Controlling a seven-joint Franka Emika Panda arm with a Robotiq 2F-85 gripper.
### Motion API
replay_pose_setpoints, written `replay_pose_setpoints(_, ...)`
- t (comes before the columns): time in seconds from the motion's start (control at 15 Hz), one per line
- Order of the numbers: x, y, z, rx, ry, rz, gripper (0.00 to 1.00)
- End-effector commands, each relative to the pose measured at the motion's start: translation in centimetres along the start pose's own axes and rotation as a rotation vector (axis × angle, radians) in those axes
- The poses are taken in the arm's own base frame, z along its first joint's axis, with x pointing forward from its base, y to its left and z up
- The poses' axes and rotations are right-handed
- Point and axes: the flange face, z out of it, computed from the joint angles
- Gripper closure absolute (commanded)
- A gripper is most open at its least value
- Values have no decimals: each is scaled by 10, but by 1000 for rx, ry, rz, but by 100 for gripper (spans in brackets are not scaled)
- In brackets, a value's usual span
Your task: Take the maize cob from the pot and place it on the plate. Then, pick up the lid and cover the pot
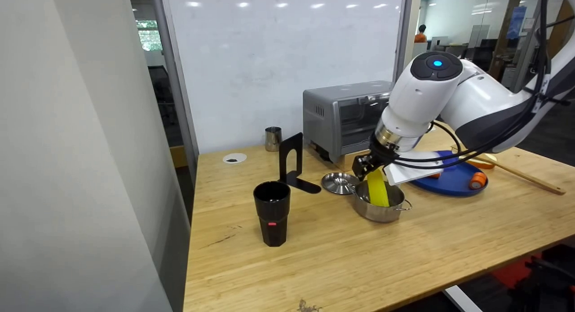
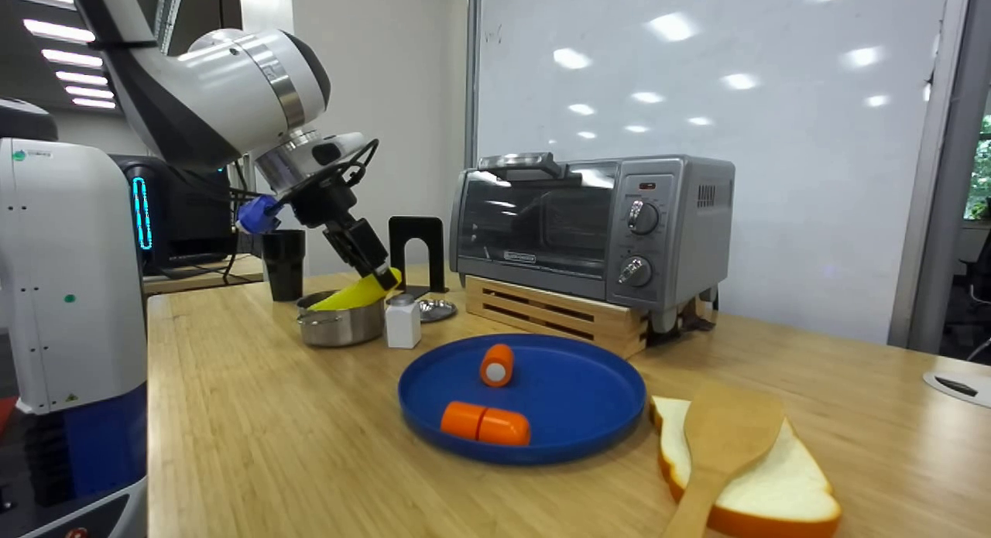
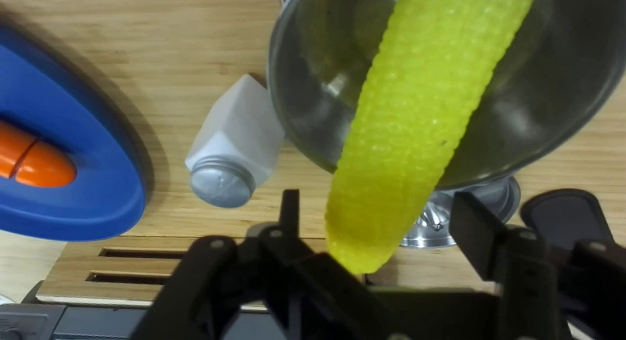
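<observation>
Tbl (image 1: pixel 269 276): pot (image 1: pixel 373 213) w/ tilted maize cob (image 3: pixel 415 124); plate (image 2: pixel 577 391) w/ orange pcs (image 2: pixel 505 427).

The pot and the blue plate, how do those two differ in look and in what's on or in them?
The pot is shiny steel, while the plate is blue. The pot is narrower with taller sides; the plate is wider and shallow. The yellow maize cob leans up out of the pot, whereas the plate carries orange pieces. Both are round and stand on the table.
</observation>
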Motion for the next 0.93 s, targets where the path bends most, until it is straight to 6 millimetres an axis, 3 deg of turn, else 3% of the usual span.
replay_pose_setpoints(0.0,-4,4,3,-7,9,-16,52)
replay_pose_setpoints(0.27,-5,1,-3,-6,22,-38,79)
replay_pose_setpoints(0.53,-6,-4,-28,27,36,-67,81)
replay_pose_setpoints(0.87,-2,-3,-79,56,87,-119,81)
